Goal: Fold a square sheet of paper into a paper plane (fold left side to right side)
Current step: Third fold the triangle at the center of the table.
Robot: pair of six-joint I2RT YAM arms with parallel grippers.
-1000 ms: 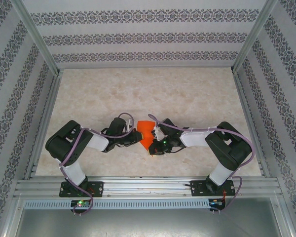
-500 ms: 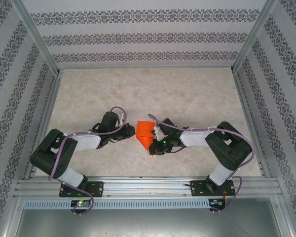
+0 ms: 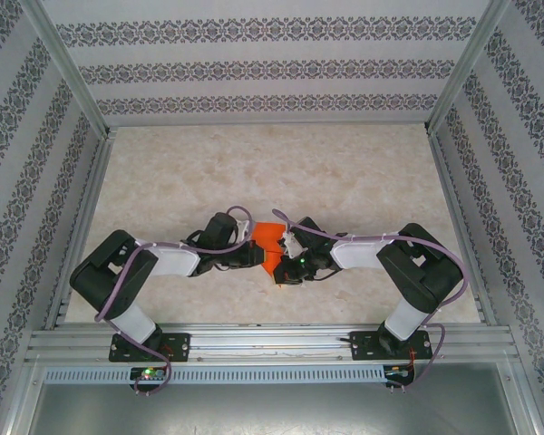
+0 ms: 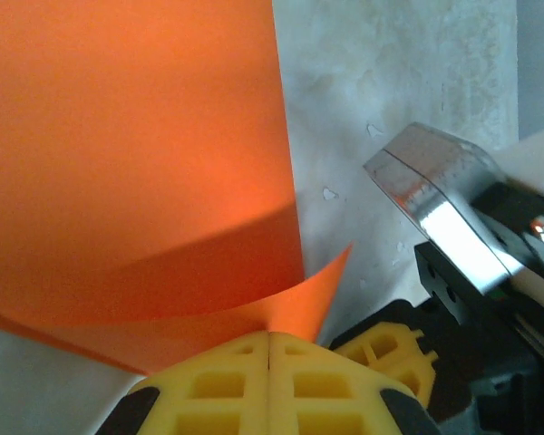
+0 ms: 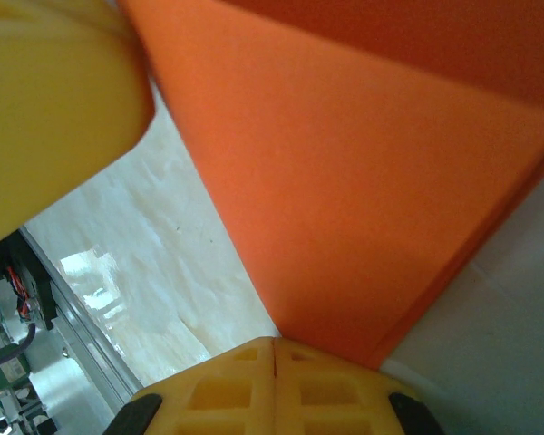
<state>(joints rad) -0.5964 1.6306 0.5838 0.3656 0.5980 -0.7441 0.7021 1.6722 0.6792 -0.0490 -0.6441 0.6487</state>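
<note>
Thin orange-red square sheet of paper [image 3: 268, 237] lying on the marbled beige desk [image 3: 363, 181], near its front edge, between the two arms, partly folded, with one flap curling upward. Left end effector [image 4: 268, 339] with yellow fingers pressed together, tip right at the sheet's lifted near edge. Right end effector [image 5: 275, 344] likewise pressed together, tip against a corner of the sheet, just beside the left one. Cannot tell whether either pinches the paper or merely touches it.
</note>
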